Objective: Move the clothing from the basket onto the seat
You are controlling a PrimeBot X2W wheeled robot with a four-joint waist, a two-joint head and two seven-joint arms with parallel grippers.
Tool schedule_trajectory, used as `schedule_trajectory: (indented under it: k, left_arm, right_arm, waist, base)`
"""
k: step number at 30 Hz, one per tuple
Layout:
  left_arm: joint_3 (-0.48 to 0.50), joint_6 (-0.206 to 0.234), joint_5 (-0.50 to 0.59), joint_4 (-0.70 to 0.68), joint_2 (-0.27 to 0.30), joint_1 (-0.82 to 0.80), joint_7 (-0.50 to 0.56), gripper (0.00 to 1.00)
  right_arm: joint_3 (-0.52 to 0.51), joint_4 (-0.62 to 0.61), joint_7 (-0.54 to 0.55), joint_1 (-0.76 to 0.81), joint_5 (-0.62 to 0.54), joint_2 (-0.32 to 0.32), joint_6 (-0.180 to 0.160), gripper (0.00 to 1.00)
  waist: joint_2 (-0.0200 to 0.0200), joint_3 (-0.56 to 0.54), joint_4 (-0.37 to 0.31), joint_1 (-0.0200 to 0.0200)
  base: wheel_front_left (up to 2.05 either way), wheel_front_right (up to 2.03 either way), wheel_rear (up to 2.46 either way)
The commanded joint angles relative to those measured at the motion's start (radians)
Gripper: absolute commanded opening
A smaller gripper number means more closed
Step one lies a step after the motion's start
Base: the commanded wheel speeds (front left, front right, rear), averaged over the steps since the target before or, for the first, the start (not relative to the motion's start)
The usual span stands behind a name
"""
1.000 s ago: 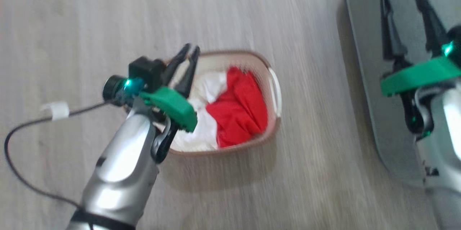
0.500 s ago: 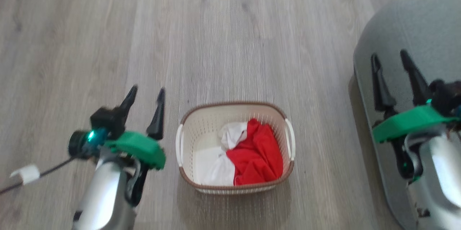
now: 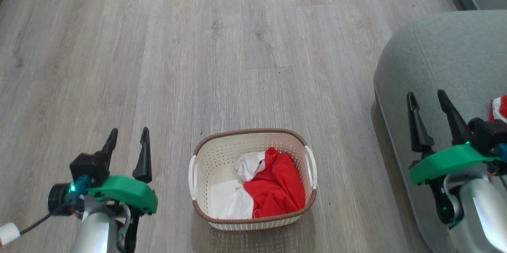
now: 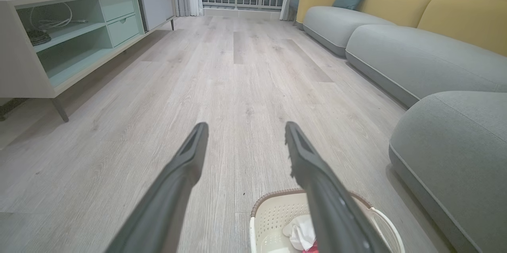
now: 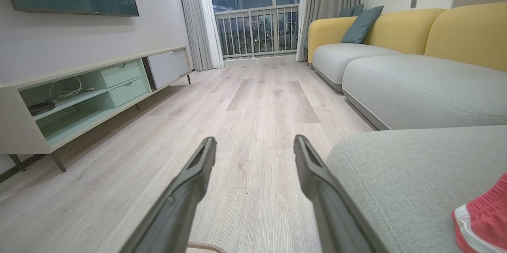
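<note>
The cream basket (image 3: pixel 202 154) with a brown rim stands on the floor, low in the middle of the head view. Red and white clothing (image 3: pixel 273 187) lies crumpled inside it. My left gripper (image 3: pixel 127 136) hovers open to the left of the basket, holding nothing. Over the grey-green seat (image 3: pixel 447 55) at the right, my right gripper (image 3: pixel 427 98) stands open and empty. Another red piece of clothing with white trim (image 3: pixel 500 108) lies on the seat beside it. In the left wrist view the open left gripper (image 4: pixel 244 130) sits to the left of the basket (image 4: pixel 273 215). The right wrist view shows the open right gripper (image 5: pixel 254 144), the seat (image 5: pixel 400 170) and the red piece (image 5: pixel 483 217).
Pale wood floor (image 3: pixel 222 47) stretches ahead of the basket. A low TV cabinet (image 4: pixel 59 43) runs along the left wall. Further grey and yellow sofa sections (image 4: pixel 400 35) line the right side. A black cable with a white tag (image 3: pixel 8 232) trails from my left wrist.
The head camera has tilted up and steadied. My left gripper was shut over the basket a second ago; it has opened and drawn back to the basket's left. The right gripper stayed open.
</note>
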Motion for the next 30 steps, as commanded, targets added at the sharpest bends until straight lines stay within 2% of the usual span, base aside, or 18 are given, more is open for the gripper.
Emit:
schedule_trajectory:
  k: [1,9,15,22,23,30]
  left_arm:
    - [0.039,0.006,0.011,-0.039,0.011,-0.026,-0.012,1.0]
    - [0.031,-0.002,0.015,-0.039,0.009,-0.024,-0.012,1.0]
    - [-0.022,-0.009,-0.004,-0.018,0.008,-0.031,-0.012,1.0]
    - [-0.136,0.004,-0.03,0.01,0.008,-0.127,-0.012,1.0]
    - [-0.17,0.011,-0.038,0.027,0.008,-0.159,-0.012,1.0]
    - [-0.284,0.018,-0.038,0.116,0.008,-0.298,-0.012,1.0]
  right_arm:
    - [0.013,-0.028,-0.006,-0.014,-0.005,-0.002,0.0,1.0]
    - [0.011,-0.03,-0.006,-0.012,-0.009,-0.003,0.0,1.0]
    - [0.02,-0.038,-0.006,-0.032,-0.006,-0.011,0.0,1.0]
    - [0.038,-0.087,-0.006,-0.15,0.007,-0.026,0.0,1.0]
    - [0.044,-0.102,-0.006,-0.19,0.011,-0.028,0.0,1.0]
    - [0.069,-0.145,-0.006,-0.333,0.019,-0.035,0.0,1.0]
  waist:
    - [-0.0001,0.0,-0.001,0.0001]
    - [-0.0001,0.009,-0.006,0.0001]
    - [-0.0001,0.061,-0.022,0.0001]
    - [-0.0001,0.26,-0.063,0.0001]
    - [-0.0001,0.316,-0.075,0.0001]
    - [-0.0001,0.509,-0.116,0.0001]
  base:
    - [0.0,0.0,0.0]
    - [0.0,0.0,0.0]
    - [0.0,0.0,0.0]
    - [0.0,0.0,0.0]
    - [0.0,0.0,0.0]
    - [0.0,0.0,0.0]
